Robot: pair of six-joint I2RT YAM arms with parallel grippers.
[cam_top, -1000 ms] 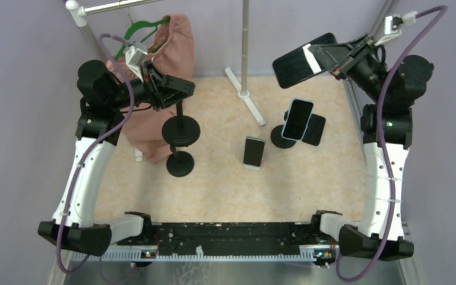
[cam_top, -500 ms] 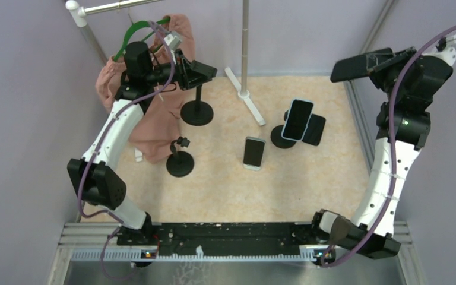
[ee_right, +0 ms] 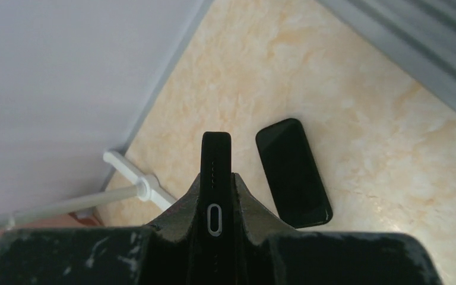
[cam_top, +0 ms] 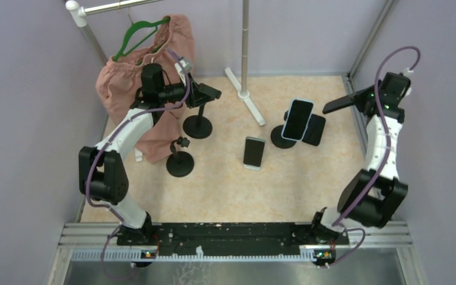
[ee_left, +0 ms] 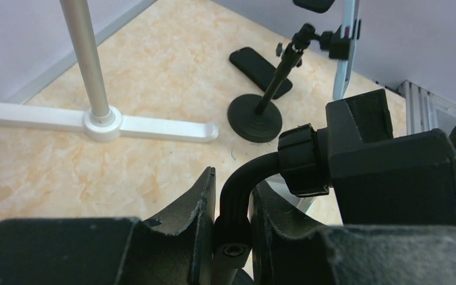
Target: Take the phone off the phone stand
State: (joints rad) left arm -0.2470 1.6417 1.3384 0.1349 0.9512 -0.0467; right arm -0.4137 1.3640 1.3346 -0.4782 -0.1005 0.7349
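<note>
Right wrist view: my right end effector (ee_right: 217, 189) squeezes the black phone (ee_right: 216, 151) by its flat faces, high above the surface (ee_right: 392, 148) and well apart from the phone stand (cam_top: 197, 126). My left end effector (ee_left: 233, 199) pinches the far-left stand's neck so it cannot tip.

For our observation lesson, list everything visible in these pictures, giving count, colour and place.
held phone: 1, black, in right gripper
mounted phone: 1, pale-blue rim, on right stand
flat phone: 1, black, lying beside right stand
centre phone: 1, dark screen, pale rim, mid-table
held stand: 1, black, far left
empty stand: 1, black, left, nearer
right stand: 1, black, right of centre
garment: 1, pink, far-left corner
hanger: 1, green, carrying garment
rack pole: 1, silver, far centre
table: 1, beige marbled
left gripper: 1, black, clamping held stand's neck
right gripper: 1, black, right edge
</note>
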